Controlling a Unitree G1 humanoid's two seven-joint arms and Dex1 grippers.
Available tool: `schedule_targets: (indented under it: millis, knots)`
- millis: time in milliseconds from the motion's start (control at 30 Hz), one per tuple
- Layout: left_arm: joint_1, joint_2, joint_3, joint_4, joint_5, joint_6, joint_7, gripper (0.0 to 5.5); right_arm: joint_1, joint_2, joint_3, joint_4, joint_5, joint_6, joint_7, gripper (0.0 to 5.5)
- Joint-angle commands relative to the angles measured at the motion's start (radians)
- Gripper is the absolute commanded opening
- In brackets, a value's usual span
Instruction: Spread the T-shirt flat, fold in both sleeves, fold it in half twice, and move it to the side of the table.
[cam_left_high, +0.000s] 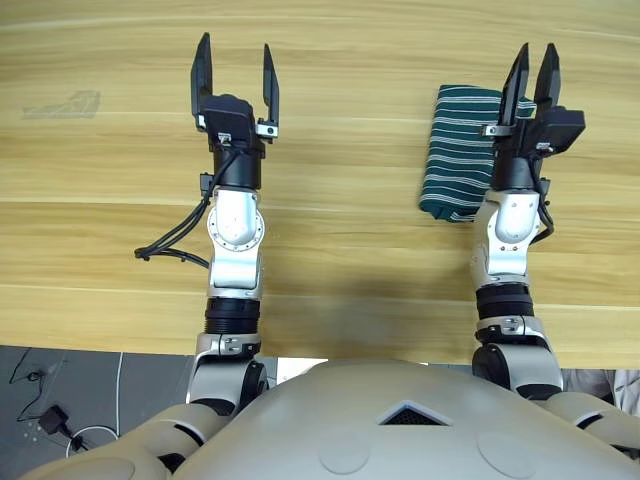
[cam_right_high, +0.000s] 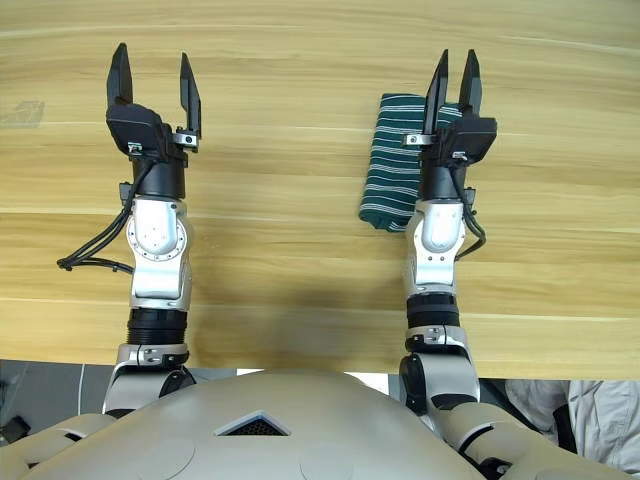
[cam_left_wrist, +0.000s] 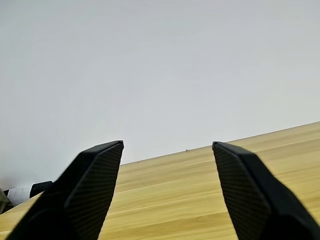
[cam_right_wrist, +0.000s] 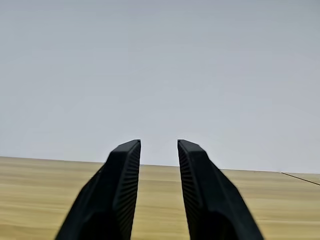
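The folded T-shirt (cam_left_high: 455, 150) lies on the table (cam_left_high: 350, 60), my right claw (cam_left_high: 537, 50) parted and empty over its right edge, my left claw (cam_left_high: 236, 45) spread empty well to its left: I judge placement complete, nothing needing grip.

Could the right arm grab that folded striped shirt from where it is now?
Probably yes: the right gripper is open and held well above the shirt, with nothing lying between them.
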Motion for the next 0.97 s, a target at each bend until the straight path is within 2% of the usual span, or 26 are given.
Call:
schedule_targets:
  millis: [33,967]
  knots:
    - [0.002,0.006,0.005,0.026,0.005,-0.015,0.014,3.33,-0.020,0.008,-0.009,0.034,-0.028,0.010,-0.037,1.36]
    - [-0.027,0.009,0.014,0.102,-0.030,-0.026,0.005,3.33,-0.065,0.017,0.015,0.143,-0.049,-0.008,-0.046,1.36]
